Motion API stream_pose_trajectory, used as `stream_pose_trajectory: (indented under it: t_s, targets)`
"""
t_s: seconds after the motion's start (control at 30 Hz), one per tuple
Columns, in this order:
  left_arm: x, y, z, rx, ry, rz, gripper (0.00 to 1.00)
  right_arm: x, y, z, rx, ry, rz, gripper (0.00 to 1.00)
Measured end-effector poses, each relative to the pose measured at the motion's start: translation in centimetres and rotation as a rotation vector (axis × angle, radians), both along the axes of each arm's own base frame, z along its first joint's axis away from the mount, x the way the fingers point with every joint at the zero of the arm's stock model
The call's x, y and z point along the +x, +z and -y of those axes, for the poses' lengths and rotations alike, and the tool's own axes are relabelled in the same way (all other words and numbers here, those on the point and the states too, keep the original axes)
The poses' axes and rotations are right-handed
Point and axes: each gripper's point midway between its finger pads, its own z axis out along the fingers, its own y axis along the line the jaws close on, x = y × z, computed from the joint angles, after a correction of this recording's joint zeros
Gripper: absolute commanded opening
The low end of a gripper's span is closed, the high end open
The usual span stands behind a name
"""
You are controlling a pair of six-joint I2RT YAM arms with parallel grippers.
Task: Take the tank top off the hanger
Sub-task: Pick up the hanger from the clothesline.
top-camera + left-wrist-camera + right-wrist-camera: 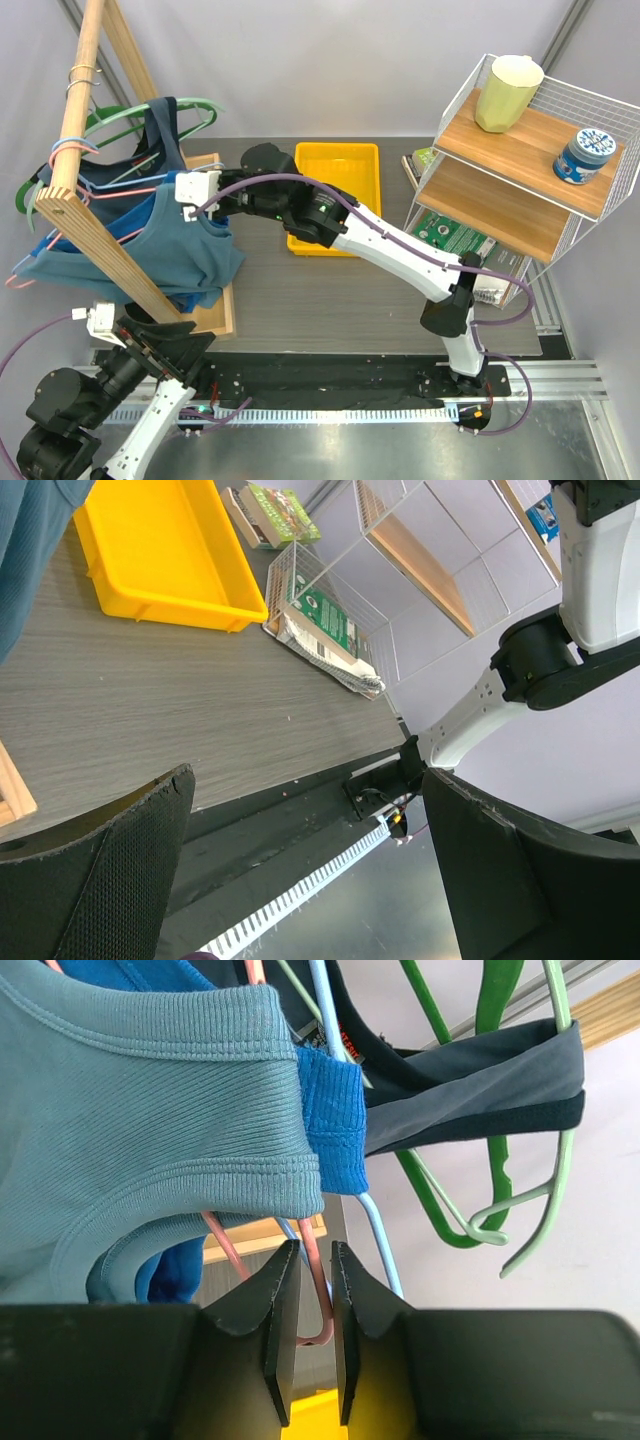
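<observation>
A teal tank top [175, 240] hangs on a pink wire hanger on the wooden rack [75, 130] at the left. In the right wrist view the teal top [150, 1110] fills the upper left. The pink hanger [318, 1285] comes out below its strap and runs between my fingers. My right gripper [315, 1310] is nearly closed around that wire; it also shows beside the top in the top view [190, 200]. My left gripper [305, 810] is wide open and empty, high above the table's front edge, in front of the rack [150, 340].
A blue top [330, 1110] on a light blue hanger and a dark top [160, 125] on green hangers [450, 1200] hang on the same rack. A yellow tray [335, 165] sits mid-table. A wire shelf [520, 150] with a cup and tin stands right.
</observation>
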Motion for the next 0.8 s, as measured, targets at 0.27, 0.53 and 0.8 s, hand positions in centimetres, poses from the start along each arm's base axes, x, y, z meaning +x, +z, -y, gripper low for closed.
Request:
stream_pose_trajectory:
  t_s: [0.27, 0.53, 0.8]
  targets:
    - [-0.1, 0.2, -0.1, -0.002, 0.001, 0.007, 0.95, 0.5, 0.0, -0.7, 0.003, -0.004, 0.018, 0.11]
    - [-0.5, 0.8, -0.3, -0.010, 0.001, 0.024, 0.95, -0.2, -0.6, -1.0, -0.037, -0.032, 0.061, 0.01]
    - [-0.5, 0.9, -0.3, -0.012, 0.000, 0.025, 0.95, -1.9, -0.9, -1.0, -0.041, -0.046, 0.091, 0.01]
